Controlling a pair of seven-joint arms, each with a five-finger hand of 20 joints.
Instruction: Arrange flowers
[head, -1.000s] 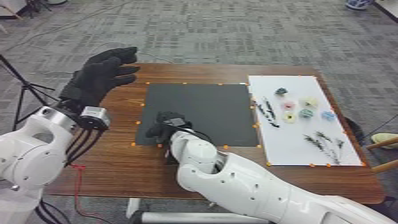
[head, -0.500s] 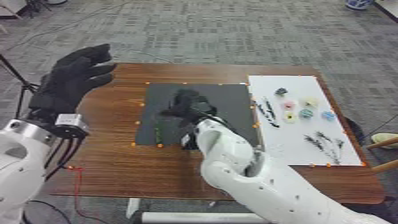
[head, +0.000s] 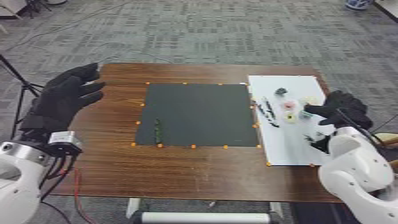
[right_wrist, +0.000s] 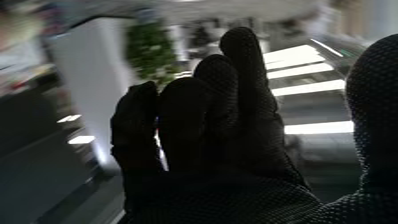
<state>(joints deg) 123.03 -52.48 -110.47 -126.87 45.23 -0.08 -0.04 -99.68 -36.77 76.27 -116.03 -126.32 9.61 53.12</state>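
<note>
black mat (head: 197, 107) first: one slim green stem (head: 158, 131) lies on it by the near left corner, just in from the left edge and running roughly along it. probably put there as a first upright line, leaving the middle and far edge for blooms. arrangement looks barely begun.

white sheet (head: 280, 150), right of the mat, seems to serve as the supply side, sorted by kind so each piece can be picked singly. dark twigs (head: 271, 116) along its left edge; dark bloom (head: 281, 92) toward the far edge; pink bloom (head: 288, 105) and small yellow bloom (head: 290, 118) nearer the middle; leafy sprigs (head: 317, 137) toward the near right corner, partly hidden.

right hand (head: 342, 108) above the sheet's right edge, fingers partly curled, thumb apart, nothing seen in its grip. held open, likely, to take the next piece; a low sweep might drag the light blooms beside it.

left hand (head: 62, 100) raised off the table's (head: 115, 175) left edge, open and empty, presumably parked there to leave the mat free. next move, my guess: pinch one piece by its stalk and lay it near the green stem.
</note>
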